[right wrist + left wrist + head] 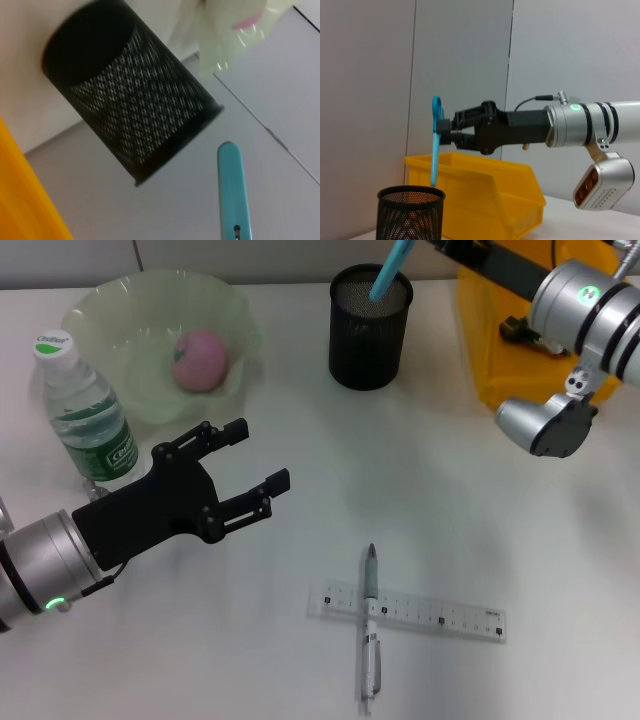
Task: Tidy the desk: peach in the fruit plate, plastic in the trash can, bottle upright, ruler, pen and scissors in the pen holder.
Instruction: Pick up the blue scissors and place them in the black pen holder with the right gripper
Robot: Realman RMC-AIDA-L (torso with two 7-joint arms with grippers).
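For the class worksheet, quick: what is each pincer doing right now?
Left pincer: open, empty, beside the bottle.
Right pincer: closed on the blue scissors, above the pen holder.

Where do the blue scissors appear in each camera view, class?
Head view: scissors at the top, tip above the black pen holder.
Left wrist view: scissors hang from the right claw above the holder.
Right wrist view: scissors beside the holder.
Shared landmark: the pen holder.
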